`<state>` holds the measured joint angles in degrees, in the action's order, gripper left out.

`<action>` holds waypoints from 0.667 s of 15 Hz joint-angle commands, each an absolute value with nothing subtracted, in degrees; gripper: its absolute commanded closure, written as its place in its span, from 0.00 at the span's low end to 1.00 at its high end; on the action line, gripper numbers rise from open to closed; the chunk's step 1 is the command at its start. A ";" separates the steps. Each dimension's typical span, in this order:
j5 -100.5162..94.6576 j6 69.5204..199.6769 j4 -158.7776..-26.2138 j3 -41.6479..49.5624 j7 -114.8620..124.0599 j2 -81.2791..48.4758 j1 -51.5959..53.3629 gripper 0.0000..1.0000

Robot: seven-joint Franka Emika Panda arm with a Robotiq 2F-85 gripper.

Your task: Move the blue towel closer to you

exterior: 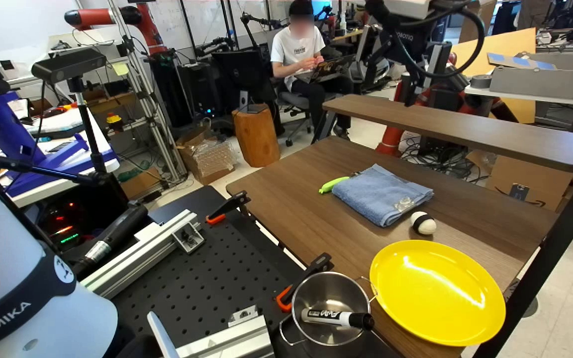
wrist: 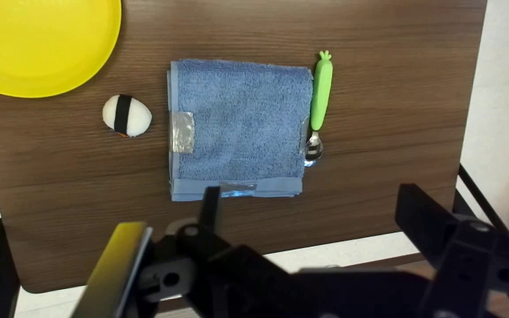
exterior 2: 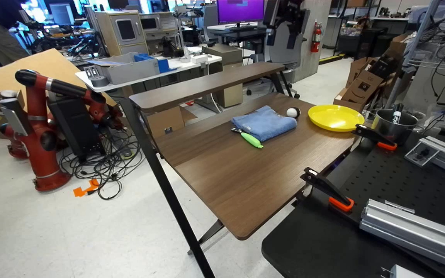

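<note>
The blue towel is a folded, roughly square greyish-blue cloth with shiny tape patches. It lies flat on the brown table, in both exterior views (exterior: 378,191) (exterior 2: 263,122) and in the middle of the wrist view (wrist: 241,119). My gripper (wrist: 311,190) is open, its two black fingers wide apart with nothing between them. It hangs above the table. In the wrist view the left fingertip overlaps the towel's lower edge, and the right one shows over bare table. In an exterior view the gripper (exterior 2: 281,41) shows by the raised shelf's edge, apart from the towel.
A green-handled spoon (wrist: 321,95) lies against the towel's edge. A white-and-black rice-ball toy (wrist: 127,115) is on its other side. A yellow plate (exterior: 438,293) and a metal pot (exterior: 331,283) with a marker stand farther along. A raised shelf (exterior: 465,130) runs along one table side.
</note>
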<state>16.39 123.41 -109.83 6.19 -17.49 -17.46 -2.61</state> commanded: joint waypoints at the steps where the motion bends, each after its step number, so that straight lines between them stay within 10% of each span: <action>1: 17.24 128.88 -106.17 3.31 -14.42 -23.01 -4.46 0.00; 10: 14.39 142.38 -101.19 1.84 -8.66 -36.51 -4.59 0.00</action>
